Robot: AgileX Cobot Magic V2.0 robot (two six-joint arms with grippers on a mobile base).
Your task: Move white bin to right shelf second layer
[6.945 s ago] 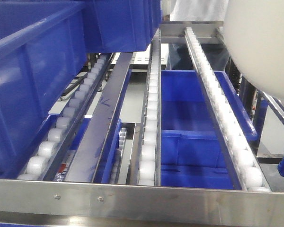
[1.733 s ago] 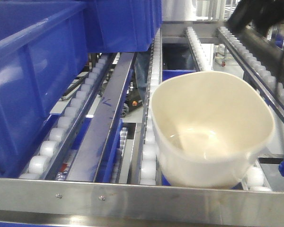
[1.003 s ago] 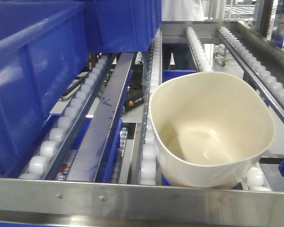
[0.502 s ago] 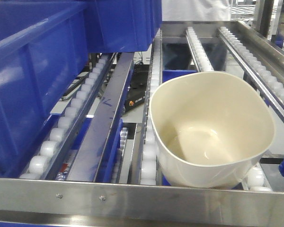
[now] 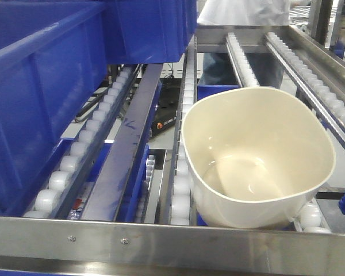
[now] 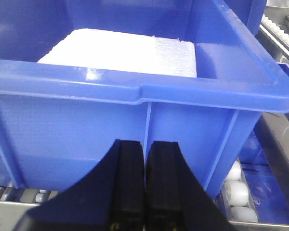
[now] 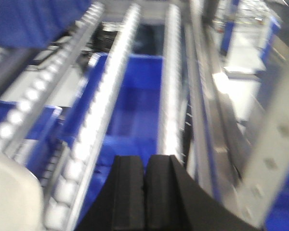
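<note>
On the roller lanes (image 5: 184, 144), white bin (image 5: 259, 155) at front rail (image 5: 172, 244), left hand (image 6: 144, 192) and right hand (image 7: 143, 192) clenched empty, apart

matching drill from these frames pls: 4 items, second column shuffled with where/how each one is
Items:
1. white bin
2. left gripper
3. right gripper
4. white foam block

Places/states:
A. inside a blue crate
B. shut, above roller lanes over a lower blue crate
C. on the roller lanes, behind the steel front rail
D. shut, facing a blue crate wall

Pairs: 1-C, 2-D, 3-B, 4-A
</note>
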